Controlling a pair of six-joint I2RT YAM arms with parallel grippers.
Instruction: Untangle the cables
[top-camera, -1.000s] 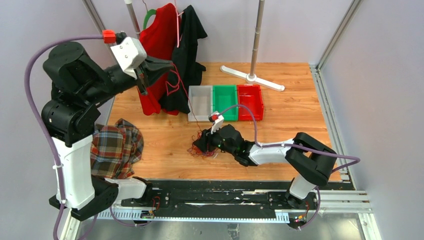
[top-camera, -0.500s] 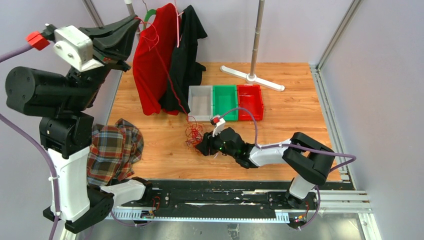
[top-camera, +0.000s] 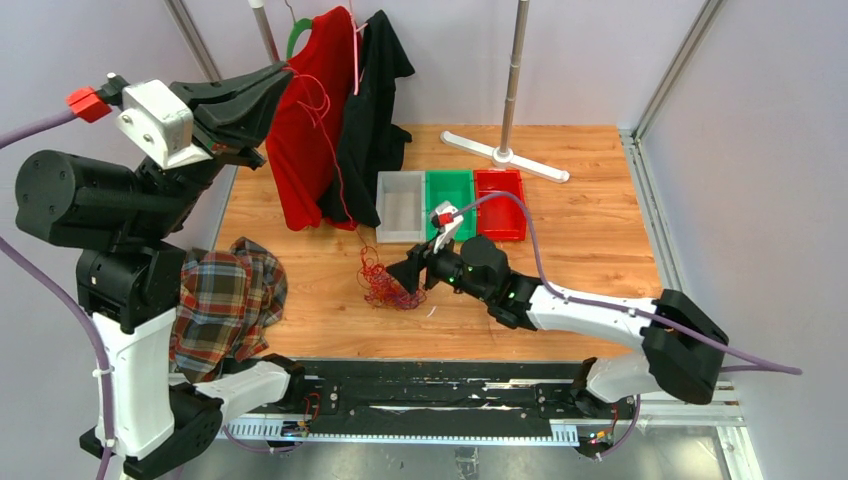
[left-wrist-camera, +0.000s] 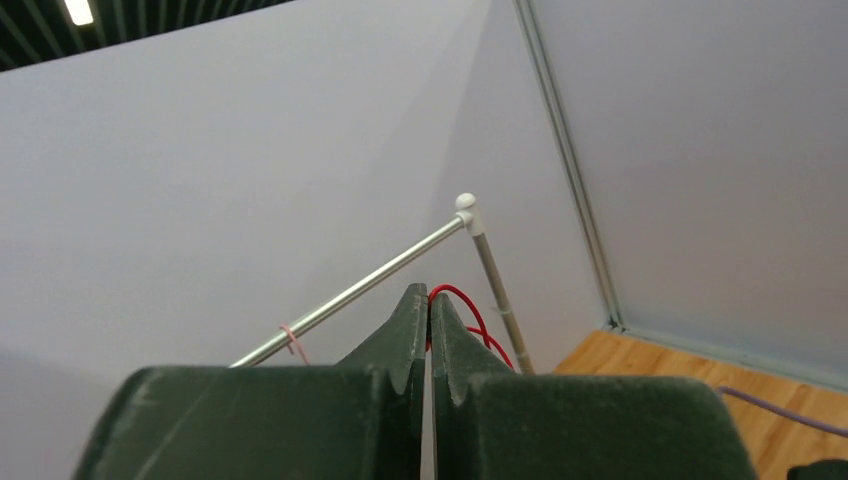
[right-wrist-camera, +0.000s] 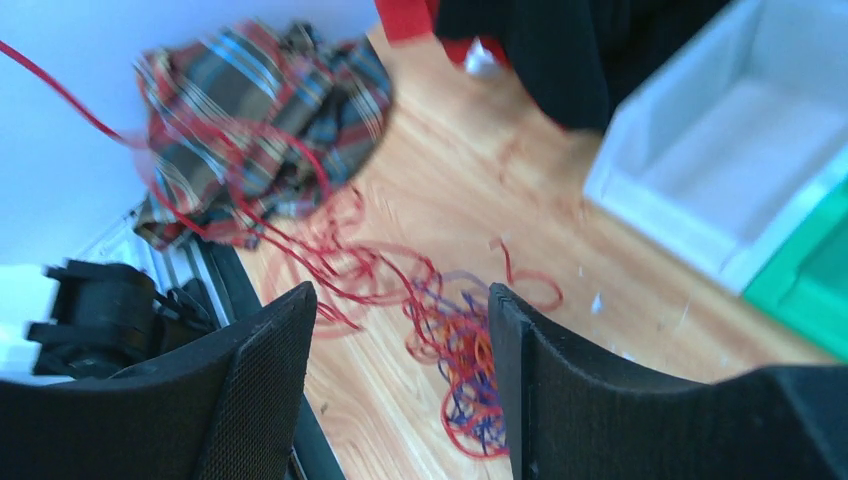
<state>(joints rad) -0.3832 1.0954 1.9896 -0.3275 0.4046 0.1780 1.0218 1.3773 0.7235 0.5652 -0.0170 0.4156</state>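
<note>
Wooden desk (top-camera: 600, 200): left claw (top-camera: 285, 72), clamped on red wire (left-wrist-camera: 468, 303), went up far-left; right claw (top-camera: 405, 283) now apart & off the cables (top-camera: 378, 290). 1 strand pulling free, rest still knotted.

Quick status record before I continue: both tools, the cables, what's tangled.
left tool: shut on a red strand, raised high
red strand: runs down to the tangle
cables: red, orange, purple, knotted on the table
right tool: open beside the tangle, holding nothing
untangled: not yet
</note>
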